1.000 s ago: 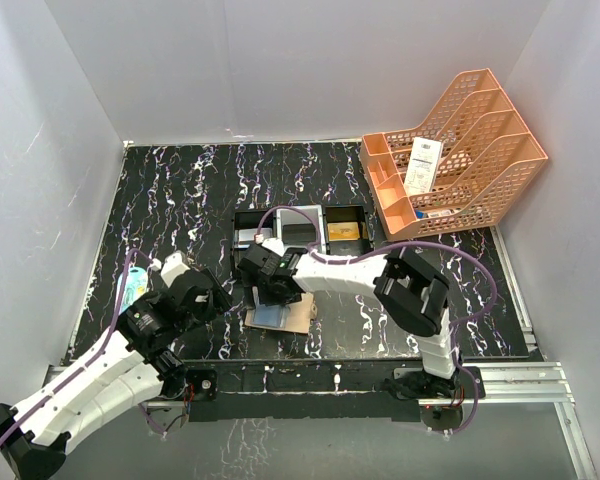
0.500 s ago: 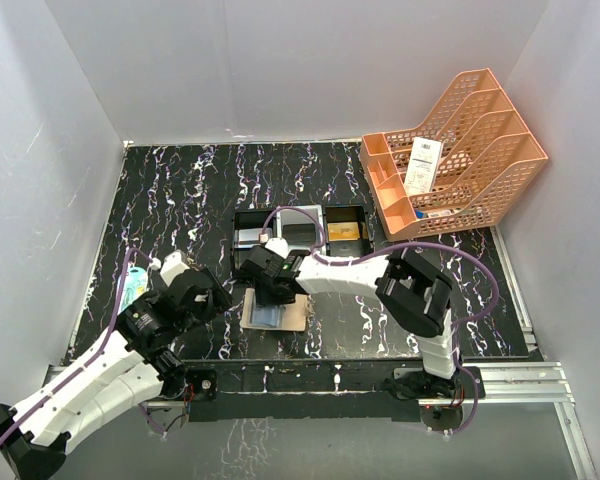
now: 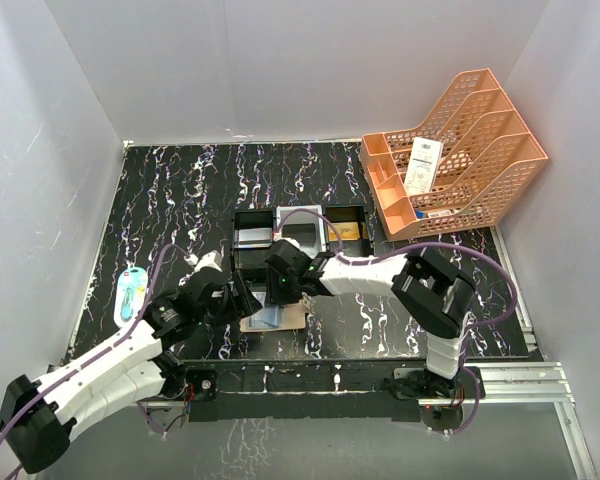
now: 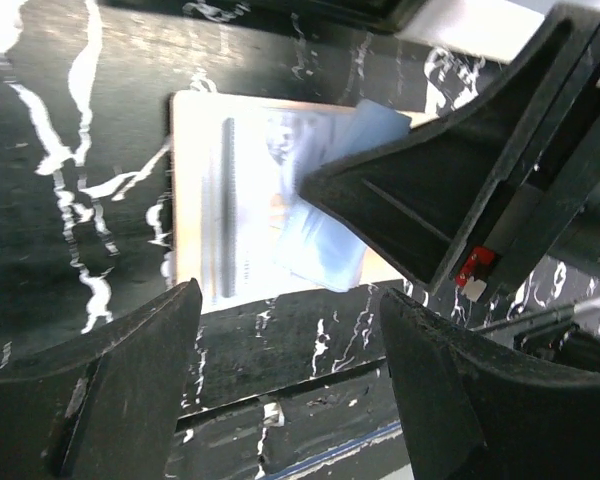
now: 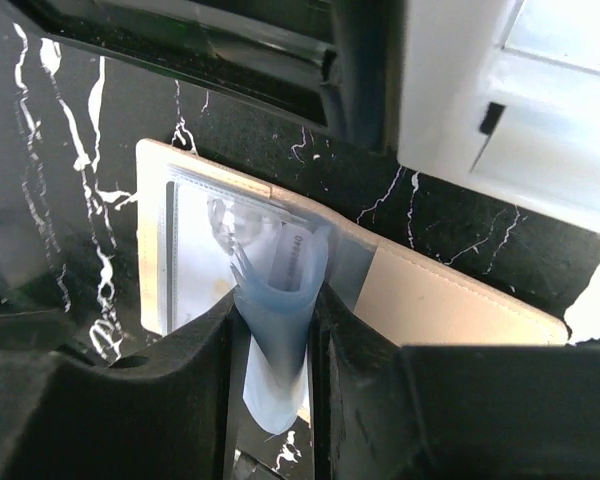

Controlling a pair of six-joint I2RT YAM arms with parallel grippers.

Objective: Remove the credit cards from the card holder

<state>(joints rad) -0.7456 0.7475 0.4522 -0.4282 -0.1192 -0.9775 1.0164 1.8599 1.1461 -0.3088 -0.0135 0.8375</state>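
Over the open card holder, right gripper pinches a grey-blue plastic sleeve, which bows between the jaws. Cannot tell if the card has cleared its slot. Left gripper gapes empty just beside the holder. If the card is still in its slot, best to pin the holder, let go of the sleeve and draw the card straight along the slot.
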